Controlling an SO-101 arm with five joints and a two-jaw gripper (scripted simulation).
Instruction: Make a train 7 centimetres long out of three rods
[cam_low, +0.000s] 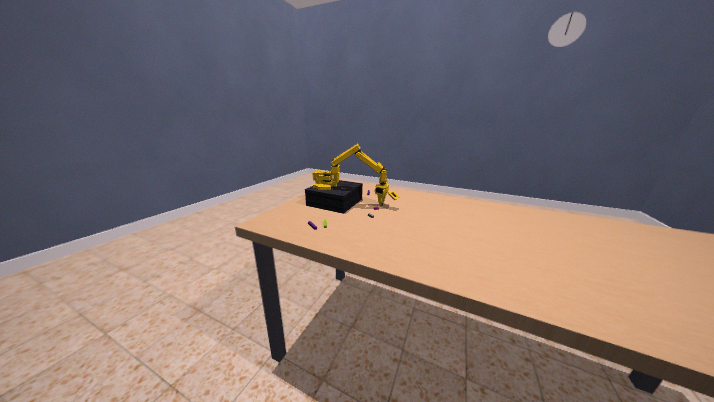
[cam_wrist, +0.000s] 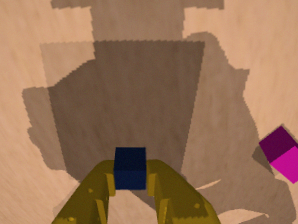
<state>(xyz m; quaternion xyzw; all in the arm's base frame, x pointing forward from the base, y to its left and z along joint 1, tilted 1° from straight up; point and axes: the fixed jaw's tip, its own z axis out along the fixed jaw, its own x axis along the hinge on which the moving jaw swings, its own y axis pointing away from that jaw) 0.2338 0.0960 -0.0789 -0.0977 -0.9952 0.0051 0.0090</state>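
My gripper points down at the table and is shut on a small blue rod, which sits between the two yellow fingertips in the wrist view. A magenta rod lies on the table to the right of the gripper, apart from it. In the exterior view the gripper is low over the table right of the black base, with the magenta rod just beside it. A small dark rod lies in front of it. A purple rod and a lime rod lie nearer the table's front edge.
The arm's black base stands at the table's far left corner. Another small purple rod lies behind the gripper. The table's left edge runs close to the purple and lime rods.
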